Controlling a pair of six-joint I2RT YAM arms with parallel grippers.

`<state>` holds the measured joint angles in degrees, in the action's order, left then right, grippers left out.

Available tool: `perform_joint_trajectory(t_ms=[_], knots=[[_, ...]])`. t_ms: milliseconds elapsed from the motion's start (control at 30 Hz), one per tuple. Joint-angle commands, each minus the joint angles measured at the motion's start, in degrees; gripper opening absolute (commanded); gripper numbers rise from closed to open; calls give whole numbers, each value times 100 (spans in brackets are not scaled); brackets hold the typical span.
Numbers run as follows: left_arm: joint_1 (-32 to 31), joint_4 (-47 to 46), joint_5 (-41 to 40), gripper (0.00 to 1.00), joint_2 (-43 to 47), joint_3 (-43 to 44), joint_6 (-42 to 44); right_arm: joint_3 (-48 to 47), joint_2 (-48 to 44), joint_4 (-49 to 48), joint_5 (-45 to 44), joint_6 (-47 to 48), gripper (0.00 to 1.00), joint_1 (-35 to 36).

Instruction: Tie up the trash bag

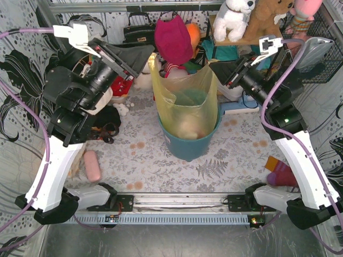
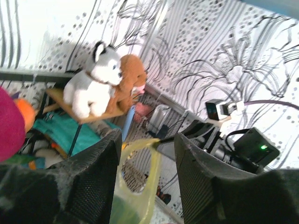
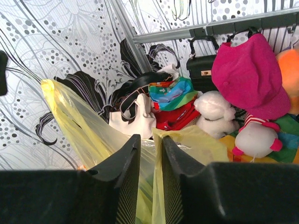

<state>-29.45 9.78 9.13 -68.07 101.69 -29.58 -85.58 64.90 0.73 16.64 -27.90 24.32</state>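
Trash bag (image 1: 185, 99) standing upright inside a teal bin (image 1: 187, 152) at mid-table, mouth gaping, its rim rising into two tall corners, one toward each arm. Pale crumpled contents show through the film low in the bag.

Left gripper (image 2: 147, 140): fingers wide apart, with nothing between them; the bag's left corner stands free, just clear of them. Right gripper (image 3: 149, 140): fingers parted only narrowly, with yellow film running through the gap. That gap looks wider than the film, so this is judged a loose hold at most, not a clamp.

Step in hand, as judged: gathering the bag's mouth. No crossing, twist or knot is formed, so the tying itself is not yet begun.

Next move, as judged: each gripper needs a firm pinch on its own corner, high enough to leave free length. The two corners must then be carried across one another above the open mouth. The thin film may slip from the fingers.

Writing: none legible. The black handbag (image 3: 203, 70) on the back rail bears a small gold clasp with no readable lettering, and the pink hat (image 3: 250, 77) is plain.
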Motion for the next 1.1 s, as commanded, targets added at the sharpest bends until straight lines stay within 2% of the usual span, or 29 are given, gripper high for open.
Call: perform_joint_trajectory(t_ms=[0, 200, 300, 500, 733, 867, 1067], knots=[[45, -309, 560, 58, -255, 609, -94, -378, -199, 212, -125, 203, 25, 19], [38, -658, 1246, 58, -628, 959, -631, -538, -83, 429, -163, 249, 29, 21], [-103, -928, 1485, 58, -799, 998, -927, -686, -12, 639, -249, 293, 26, 16], [-902, -583, 1055, 58, -1074, 1313, -624, -900, 160, 1004, -311, 265, 29, 21], [-1365, -715, 576, 56, -1045, 958, -606, -873, 191, 1049, -446, 198, 15, 21], [-1459, -1012, 478, 55, -981, 540, -768, -793, 145, 926, -498, 160, 0, 21], [-1545, -1285, 203, 53, -992, -24, -949, -369, -146, 23, -244, -130, 0, 20]])
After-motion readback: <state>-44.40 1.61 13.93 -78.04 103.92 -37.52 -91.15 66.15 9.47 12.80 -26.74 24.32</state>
